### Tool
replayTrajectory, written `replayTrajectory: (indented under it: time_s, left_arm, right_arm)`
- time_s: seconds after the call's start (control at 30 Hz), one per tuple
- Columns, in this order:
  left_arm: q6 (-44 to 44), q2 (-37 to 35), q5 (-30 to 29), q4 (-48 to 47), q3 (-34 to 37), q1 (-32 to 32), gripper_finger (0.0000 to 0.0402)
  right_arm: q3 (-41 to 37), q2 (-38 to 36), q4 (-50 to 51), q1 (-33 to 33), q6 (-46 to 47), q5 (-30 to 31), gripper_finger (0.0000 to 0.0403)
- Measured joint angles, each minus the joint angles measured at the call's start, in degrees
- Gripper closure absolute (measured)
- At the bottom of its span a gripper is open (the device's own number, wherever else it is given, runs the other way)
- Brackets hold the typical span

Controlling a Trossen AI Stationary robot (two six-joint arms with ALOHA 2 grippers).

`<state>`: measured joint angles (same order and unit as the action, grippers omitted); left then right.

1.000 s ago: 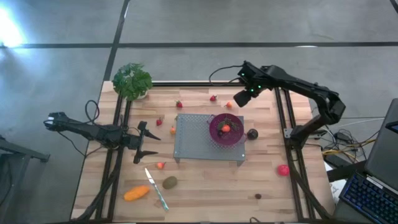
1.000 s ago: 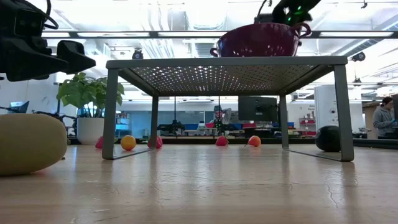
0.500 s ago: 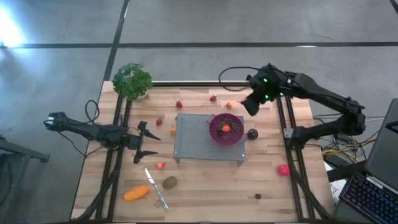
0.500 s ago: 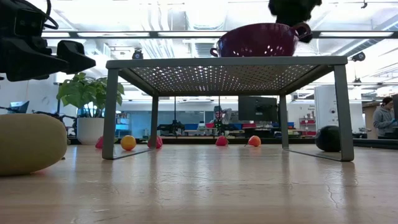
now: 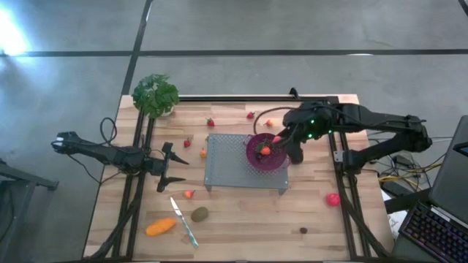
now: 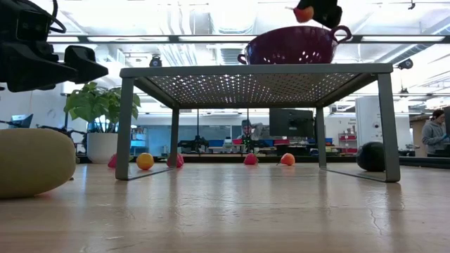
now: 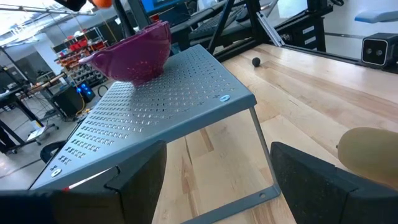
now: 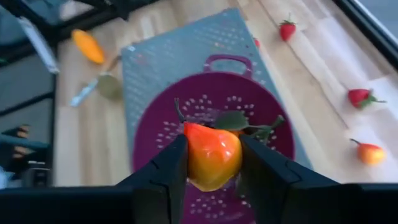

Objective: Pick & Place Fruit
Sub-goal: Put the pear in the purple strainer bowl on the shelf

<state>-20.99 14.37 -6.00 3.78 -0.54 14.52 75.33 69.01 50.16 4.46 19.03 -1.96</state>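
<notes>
My right gripper point(image 5: 278, 140) hangs over the purple colander point(image 5: 265, 155) and is shut on a small orange-red fruit point(image 8: 212, 155). The colander stands on a grey perforated rack point(image 5: 230, 164) and holds a red fruit with green leaves point(image 8: 236, 121). Loose fruit lies on the table: strawberries point(image 5: 210, 122), a brown-green oval point(image 5: 199, 214), an elongated orange one point(image 5: 160, 227) and a pink-red ball point(image 5: 333, 199). A dark round one point(image 6: 370, 156) shows in the low view. My left gripper point(image 5: 172, 166) waits open at the table's left side. My right gripper pinches the orange-red fruit by its two sides point(image 8: 190, 157) between its two fingers. The fingers point(image 8: 165, 177) slant down at it from the table's right side. The fruit hangs clear above the colander's bowl point(image 6: 304, 13).
A potted plant point(image 5: 155, 95) stands at the far left corner. A knife point(image 5: 184, 221) lies near the front edge beside the oval fruit. More small fruits point(image 5: 268, 123) lie beyond the rack. The rack stands on legs point(image 6: 125, 126) with open space beneath.
My right gripper has swung from the table's far edge toward the near edge and risen, turning as it went. It now hangs over the colander, still shut on the orange-red fruit.
</notes>
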Motion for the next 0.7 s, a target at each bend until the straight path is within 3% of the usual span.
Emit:
replayTrajectory:
  time_s: [0.33,0.7]
  left_arm:
    - [0.0,0.0,0.0,0.0,0.0,0.0,0.011]
    - [0.0,0.0,0.0,0.0,0.0,0.0,0.011]
  right_arm:
    - [-0.1,6.8,0.6,-0.6,-0.2,2.1,0.0287]
    - [-0.1,12.1,2.7,-0.6,-1.0,2.1,0.0274]
